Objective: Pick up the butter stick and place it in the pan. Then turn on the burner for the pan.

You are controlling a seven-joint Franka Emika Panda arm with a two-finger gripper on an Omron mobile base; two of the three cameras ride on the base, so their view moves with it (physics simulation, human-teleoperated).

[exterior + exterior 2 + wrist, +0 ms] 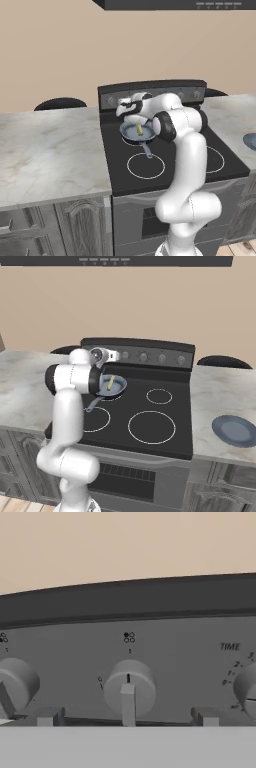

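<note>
I see one butter stick [139, 130], small and pale yellow. It lies inside the one pan [131, 132], on the grey-blue bottom. The pan sits on the far left burner [114, 397] of the black cooktop [170, 428], and its short grey handle [147, 149] points toward the near edge.

I count four white rings on the cooktop glass. The pan covers most of one. In the right base view I see a ring near left, a big ring near right and a small ring far right.

My claw [123, 106] is past the pan, up at the grey knob panel [150, 357] at the back of the stove. It is wide open and holds nothing. In the hand view its two finger tips [48, 716] stand far apart, one on each side of a round grey knob [129, 687]. I can't tell if they touch the panel. I count three knobs there: that middle one, one at the left edge and one at the right edge under the word TIME.

There are two benches, one [45, 150] left of the stove and one [220, 401] right of it. One blue-grey plate [235, 430] lies on the right bench.
</note>
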